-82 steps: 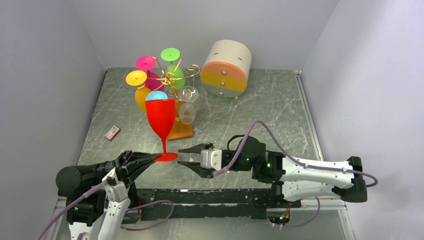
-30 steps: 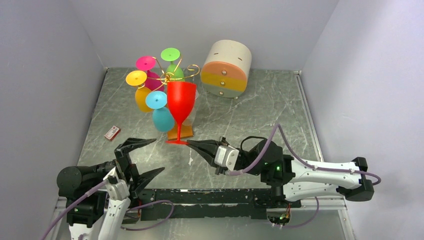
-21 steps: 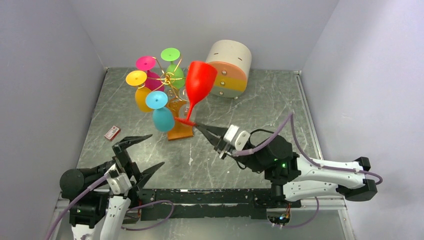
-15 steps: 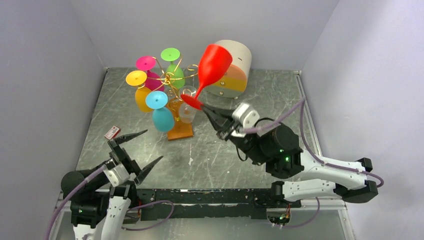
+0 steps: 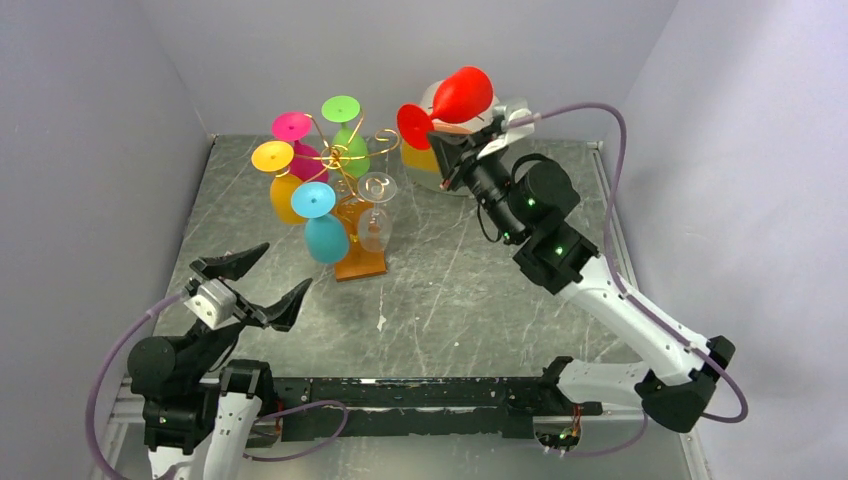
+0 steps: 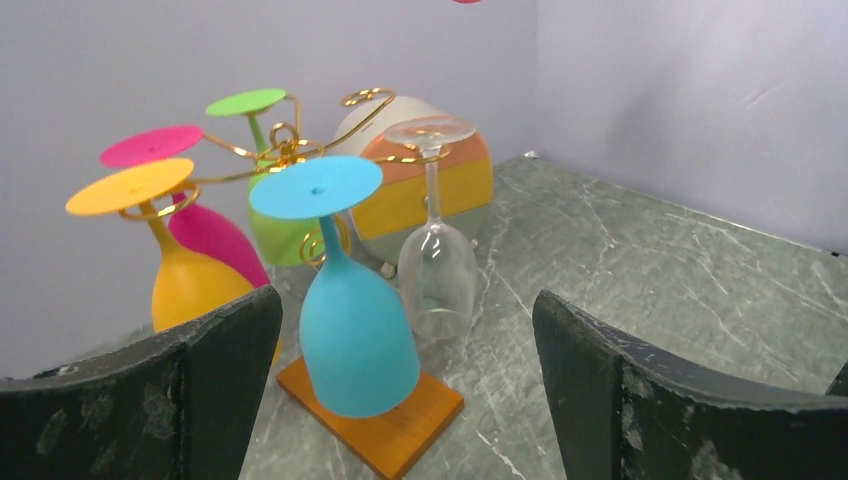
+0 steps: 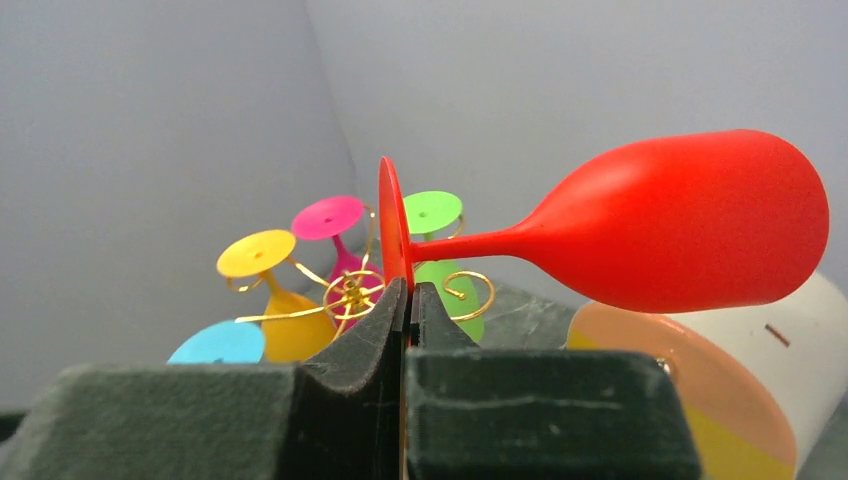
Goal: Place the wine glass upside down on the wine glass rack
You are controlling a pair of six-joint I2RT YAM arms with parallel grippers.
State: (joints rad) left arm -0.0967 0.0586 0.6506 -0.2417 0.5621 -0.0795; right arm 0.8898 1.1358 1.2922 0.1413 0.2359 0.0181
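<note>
My right gripper point(image 5: 437, 128) is shut on the foot disc of the red wine glass point(image 5: 462, 95), held high at the back, right of the rack. The glass point(image 7: 690, 225) lies on its side, bowl pointing right, foot pinched edge-on between the pads point(image 7: 408, 300). The wine glass rack point(image 5: 345, 160), a gold wire tree on a brown wooden base point(image 5: 362, 262), carries several upside-down glasses: pink, green, yellow, blue and clear. An empty gold scroll arm point(image 7: 470, 295) shows just beyond the fingers. My left gripper point(image 5: 250, 282) stands wide open near the front left, holding nothing, facing the rack point(image 6: 285, 150).
A round cream drawer box point(image 5: 462, 160) with orange, yellow and green fronts sits at the back behind the raised glass. A small red-and-white packet point(image 5: 224, 265) lies at the table's left. Grey walls close in the back and both sides.
The right arm has lifted the red glass up and back, tipping it from upright onto its side. The left gripper let go, opened wide and moved toward the back of the table.
</note>
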